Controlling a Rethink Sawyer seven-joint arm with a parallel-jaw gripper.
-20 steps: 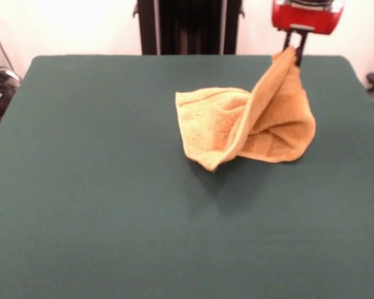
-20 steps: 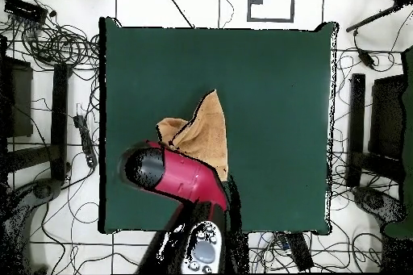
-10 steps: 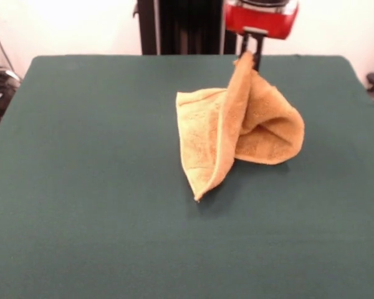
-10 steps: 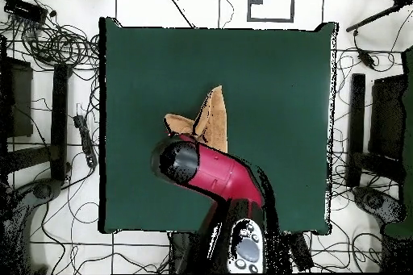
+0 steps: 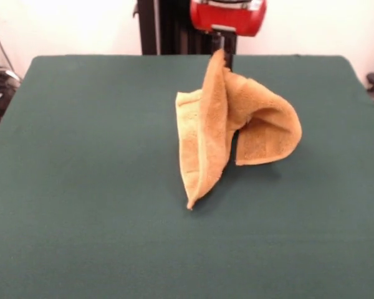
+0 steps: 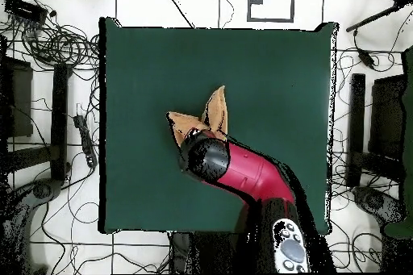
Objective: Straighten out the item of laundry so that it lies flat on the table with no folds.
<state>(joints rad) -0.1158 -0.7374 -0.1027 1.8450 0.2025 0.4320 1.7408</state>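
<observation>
At the top centre of the front view, the tool (image 5: pixel 222 48) hung below the red wrist housing (image 5: pixel 227 15) and was clamped on one raised corner of the towel (image 5: pixel 227 128). The overhead view did not show the tool; the red and black arm (image 6: pixel 242 173) covered it and most of the cloth.

From the gripped corner the towel draped downward as a tall tent. One narrow fold ran down toward the lower centre of the frame and ended in a point touching the surface (image 5: pixel 81 187). A second lobe curled to the right and doubled under itself. A flatter part lay behind, at the left of the tent.

Task status, as judged from these views: the work was in progress and far from complete. The towel sat near the middle of the surface, slightly toward the upper part of the front view, but most of it was lifted or folded over. Remaining work: spread the cloth, remove the doubled lobe, and lay all four corners flat.
</observation>
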